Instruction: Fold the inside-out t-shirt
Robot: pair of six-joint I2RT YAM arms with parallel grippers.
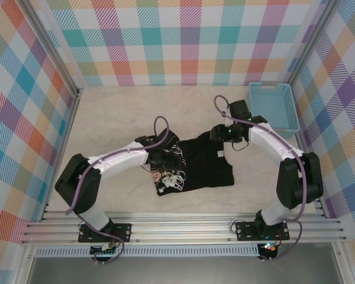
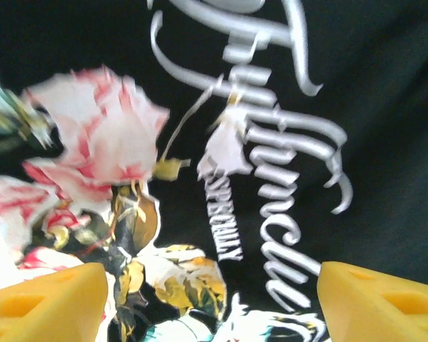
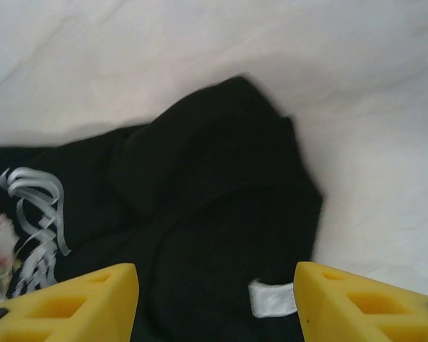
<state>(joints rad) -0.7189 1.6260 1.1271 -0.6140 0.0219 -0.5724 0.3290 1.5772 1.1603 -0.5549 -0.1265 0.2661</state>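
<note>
A black t-shirt (image 1: 204, 168) is lying loosely bunched in the middle of the pale table (image 1: 112, 118), between the two arms. The left gripper (image 2: 210, 285) is hovering low over the shirt's left part. Its yellow fingers (image 2: 50, 296) are standing wide apart and gripping nothing, above a print of pink roses (image 2: 93, 135) and silver script (image 2: 271, 142). The right gripper (image 3: 215, 285) is hanging over the shirt's far right corner, jaws likewise spread and empty, with a white label (image 3: 273, 299) showing between them. A light-blue basket (image 1: 273, 106) is sitting at the table's far right, apart from the shirt.
</note>
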